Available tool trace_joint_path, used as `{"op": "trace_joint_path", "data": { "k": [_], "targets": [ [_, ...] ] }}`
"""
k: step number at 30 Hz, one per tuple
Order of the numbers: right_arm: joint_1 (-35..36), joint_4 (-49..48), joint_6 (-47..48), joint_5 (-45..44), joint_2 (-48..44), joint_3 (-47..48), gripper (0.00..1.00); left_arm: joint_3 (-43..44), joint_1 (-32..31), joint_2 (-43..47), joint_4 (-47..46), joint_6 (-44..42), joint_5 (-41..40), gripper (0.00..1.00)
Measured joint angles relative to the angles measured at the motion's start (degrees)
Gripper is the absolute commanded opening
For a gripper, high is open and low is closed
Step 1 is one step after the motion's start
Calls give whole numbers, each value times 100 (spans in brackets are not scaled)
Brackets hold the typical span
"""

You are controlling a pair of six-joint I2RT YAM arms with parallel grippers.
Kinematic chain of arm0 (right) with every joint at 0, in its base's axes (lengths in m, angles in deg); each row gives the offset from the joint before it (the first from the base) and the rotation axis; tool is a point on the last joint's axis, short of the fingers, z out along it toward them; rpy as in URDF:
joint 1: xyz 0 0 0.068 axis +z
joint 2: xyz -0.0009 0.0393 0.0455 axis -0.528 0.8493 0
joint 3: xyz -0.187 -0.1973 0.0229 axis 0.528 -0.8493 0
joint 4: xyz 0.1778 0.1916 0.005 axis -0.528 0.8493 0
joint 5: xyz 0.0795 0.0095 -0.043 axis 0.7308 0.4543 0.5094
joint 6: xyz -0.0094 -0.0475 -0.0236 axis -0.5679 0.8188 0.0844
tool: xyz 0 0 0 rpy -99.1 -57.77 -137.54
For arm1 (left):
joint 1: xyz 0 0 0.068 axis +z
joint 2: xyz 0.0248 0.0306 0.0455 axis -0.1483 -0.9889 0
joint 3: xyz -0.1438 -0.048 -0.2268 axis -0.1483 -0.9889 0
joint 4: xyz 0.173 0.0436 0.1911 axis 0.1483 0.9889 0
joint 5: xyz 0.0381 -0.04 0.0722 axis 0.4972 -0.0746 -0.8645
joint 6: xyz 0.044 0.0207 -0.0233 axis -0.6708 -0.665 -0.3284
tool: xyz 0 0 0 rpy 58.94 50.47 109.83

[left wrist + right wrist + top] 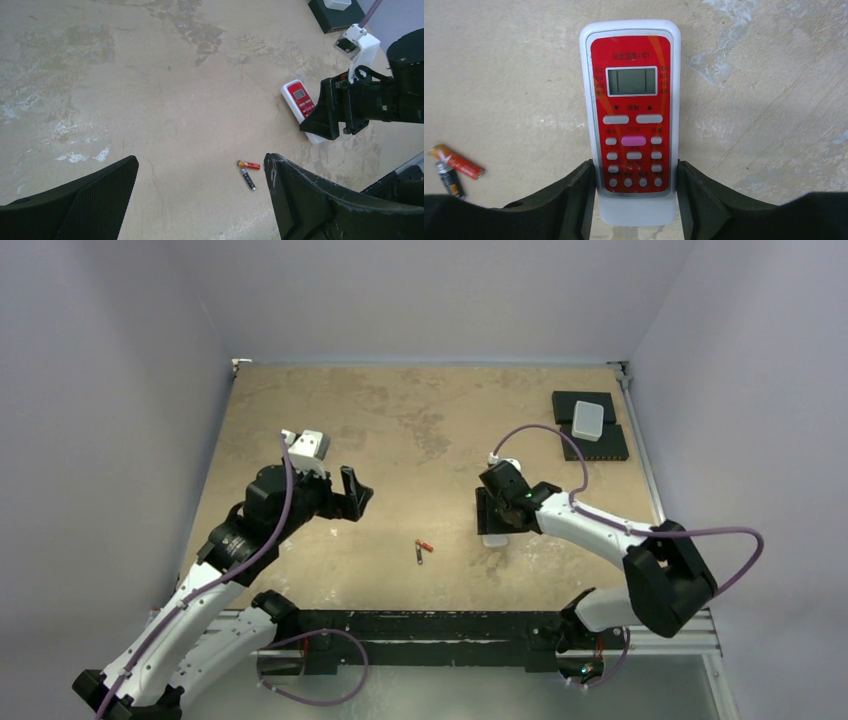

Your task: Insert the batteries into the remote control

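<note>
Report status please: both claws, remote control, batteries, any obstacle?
Left claw open, empty. Right claw clamps remote control at button end, face up just above table. Batteries loose beside it, unobstructed.

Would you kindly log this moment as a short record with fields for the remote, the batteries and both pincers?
remote: face up just above the table, buttons showing
batteries: two, loose on the table, apart from the remote, not loaded
right pincer: closed on the remote's lower end, across its width
left pincer: open, holding nothing, above the table
</note>
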Motion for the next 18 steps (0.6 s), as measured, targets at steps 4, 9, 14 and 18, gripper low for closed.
{"op": "trace_joint_path", "data": {
  "k": [4, 9, 14, 18],
  "targets": [
    [55, 136, 46, 192, -481, 2, 7, -15, 0, -42, -17, 4, 68, 99],
    [170, 313, 190, 380, -898, 66, 0, -15, 0, -192, -37, 107, 205, 99],
    [455, 422, 313, 507, -1095, 129, 0, -17, 0, -380, -90, 313, 411, 99],
    [791, 457, 411, 529, -1204, 216, 0, -11, 2, -610, -116, 562, 732, 99]
  ]
}}
